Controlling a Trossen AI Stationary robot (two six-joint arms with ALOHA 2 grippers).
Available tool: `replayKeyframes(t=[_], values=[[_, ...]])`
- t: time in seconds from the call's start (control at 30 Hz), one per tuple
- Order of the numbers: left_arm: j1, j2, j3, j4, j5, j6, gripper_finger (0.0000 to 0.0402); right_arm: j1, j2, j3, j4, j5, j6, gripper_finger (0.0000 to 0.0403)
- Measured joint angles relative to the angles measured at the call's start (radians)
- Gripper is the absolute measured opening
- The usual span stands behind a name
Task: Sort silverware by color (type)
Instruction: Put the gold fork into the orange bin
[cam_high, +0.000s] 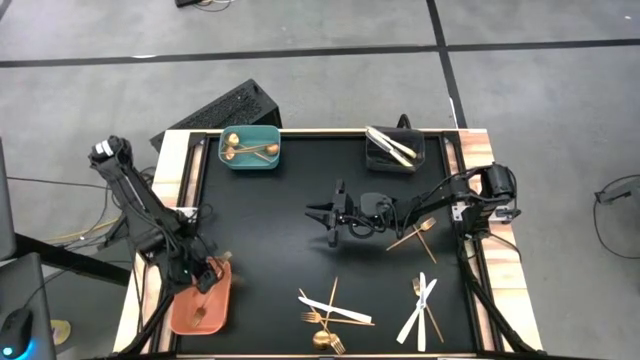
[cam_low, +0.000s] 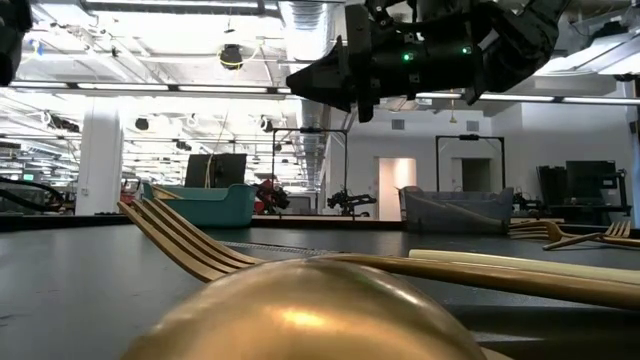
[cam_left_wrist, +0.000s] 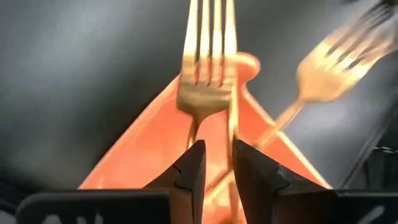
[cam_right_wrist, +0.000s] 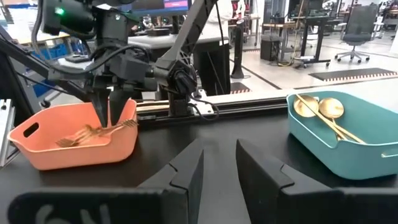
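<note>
Nearest the low camera, a gold spoon bowl (cam_low: 300, 310) fills the bottom of the frame, part of the unsorted pile at the lower centre of the black worktop (cam_high: 270, 240). At lower left of the high view, the left claw (cam_high: 205, 276) hangs over the salmon bin (cam_high: 186, 315); its fingers stand slightly apart around the handle of a gold fork (cam_left_wrist: 204, 93), and whether they still grip it cannot be told. A second gold fork (cam_left_wrist: 323, 74) already lies in that bin, so the step in hand reads as depositing a fork. At upper centre-left, the teal bin (cam_high: 250, 160) holds gold spoons (cam_high: 240, 148). At mid-frame, the right claw (cam_high: 318, 210) hovers above bare worktop, fingers apart and empty. Right of it lie crossed gold utensils (cam_high: 415, 237); the dark bin (cam_high: 392, 160) at upper right holds white knives (cam_high: 390, 145). More white knives (cam_high: 420, 305) and gold forks (cam_high: 322, 320) remain along the bottom edge. Next, the left claw should clear the bin, and the right claw needs a descent onto one loose utensil.
</note>
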Motion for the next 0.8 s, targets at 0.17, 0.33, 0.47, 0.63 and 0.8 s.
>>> replayKeyframes(t=[0.17, 0.33, 0.47, 0.63, 0.8], values=[[0.0, 0.047, 0.0, 0.007, 0.018, -0.051, 0.0085, 0.0, 0.0, 0.0, -0.001, 0.0, 0.001, 0.0123], [-0.001, 0.042, 0.0, 0.005, 0.005, -0.068, 0.0088, 0.0, 0.0, 0.0, 0.0, 0.0, 0.001, 0.0123], [0.0, 0.023, 0.0, 0.0, -0.029, -0.048, 0.0088, 0.004, 0.0, 0.0, -0.016, -0.001, 0.033, 0.0123], [0.0, 0.0, 0.013, -0.009, -0.084, -0.011, 0.0088, 0.004, 0.0, 0.0, -0.084, -0.003, 0.06, 0.0123], [0.0, -0.002, 0.092, -0.071, -0.17, 0.073, 0.0081, 0.005, 0.0, 0.0, -0.085, -0.096, 0.061, 0.0123]])
